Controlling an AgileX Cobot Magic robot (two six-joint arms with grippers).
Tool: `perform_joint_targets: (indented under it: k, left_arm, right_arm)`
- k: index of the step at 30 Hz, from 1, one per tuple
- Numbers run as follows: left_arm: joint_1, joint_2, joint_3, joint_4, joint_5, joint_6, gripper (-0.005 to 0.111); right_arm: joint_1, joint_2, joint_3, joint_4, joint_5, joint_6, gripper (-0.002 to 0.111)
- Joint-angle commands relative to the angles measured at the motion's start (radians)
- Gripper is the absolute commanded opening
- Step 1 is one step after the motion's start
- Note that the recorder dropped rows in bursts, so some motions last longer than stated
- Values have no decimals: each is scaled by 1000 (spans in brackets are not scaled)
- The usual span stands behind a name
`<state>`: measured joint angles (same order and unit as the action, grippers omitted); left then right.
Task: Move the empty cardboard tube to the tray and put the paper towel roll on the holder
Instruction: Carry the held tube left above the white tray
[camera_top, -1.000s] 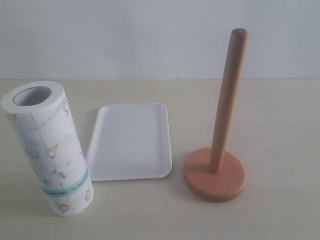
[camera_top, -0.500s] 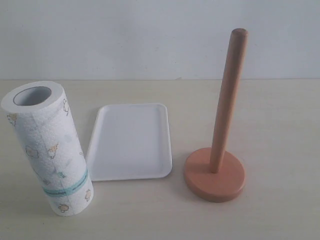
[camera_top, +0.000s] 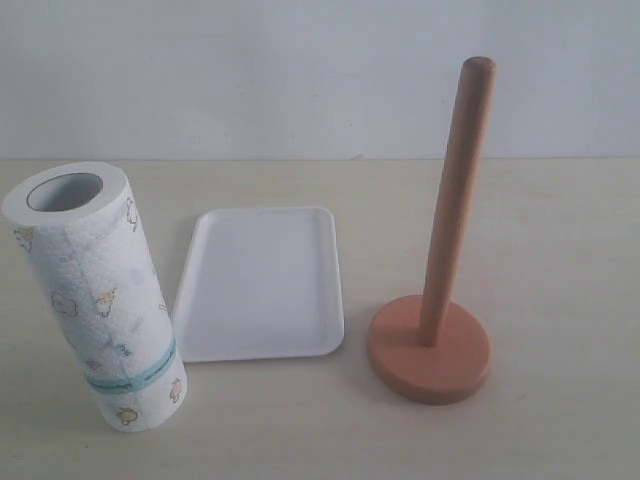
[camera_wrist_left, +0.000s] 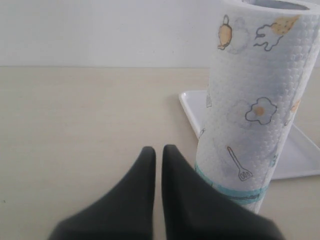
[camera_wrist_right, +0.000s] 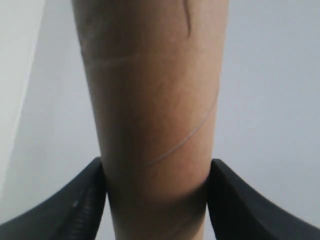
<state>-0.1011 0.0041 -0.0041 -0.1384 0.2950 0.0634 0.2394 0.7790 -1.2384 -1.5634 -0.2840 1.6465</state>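
Pale wood-grain counter (camera_top: 560, 220) against a plain white wall. Paper towel roll (camera_top: 100, 300) stands on end at the left of the exterior view, long axis roughly vertical, hollow core opening facing up, teal band near the bottom end. Tray (camera_top: 262, 285) lies flat just right of the roll, long side running away from the camera. Holder (camera_top: 452, 210) sits right of the tray and apart from it, disc base on the counter, pole upright with its rounded top up. Neither arm shows in the exterior view, nor does the empty cardboard tube. Left wrist view: left end effector (camera_wrist_left: 158, 149) is low over the counter with its dark fingers (camera_wrist_left: 140, 185) drawn together, only a thin slit between them, gripping nothing; the paper towel roll (camera_wrist_left: 255, 110) stands just beside it, top edge cropped, and a corner of the tray (camera_wrist_left: 189, 102) shows behind. Right wrist view: right end effector (camera_wrist_right: 157, 167) pinches the empty cardboard tube (camera_wrist_right: 152, 100) across its width, one finger on each side, long axis running up and down the frame. Both tube ends are cut off by the frame. Background there is a blank pale surface, so where the tube sits over the counter cannot be told.
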Motion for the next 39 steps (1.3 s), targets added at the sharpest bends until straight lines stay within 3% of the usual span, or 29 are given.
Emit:
perform_joint_targets:
  k: [1, 6, 9, 18, 26, 29, 39]
  left_arm:
    - [3, -4, 4, 3, -3, -1, 4]
    - [3, -4, 4, 3, -3, -1, 4]
    - [3, -4, 4, 3, -3, -1, 4]
    - [3, -4, 4, 3, -3, -1, 4]
    - [3, -4, 4, 3, -3, -1, 4]
    - [3, -4, 4, 3, -3, -1, 4]
    - [3, -4, 4, 3, -3, -1, 4]
  right_arm:
    - [1, -37, 18, 271, 252, -432, 0]
    - [1, -27, 15, 854, 618, -1191, 0]
    - [1, -12, -14, 1033, 761, -1425, 0]
    - [1, 30, -270, 1563, 1037, -1721, 0]
    - [1, 205, -532, 1974, 1370, -1788, 0]
    - [1, 259, -576, 2125, 1409, -1809, 0]
    - [5, 376, -599, 2305, 1424, -1838, 0]
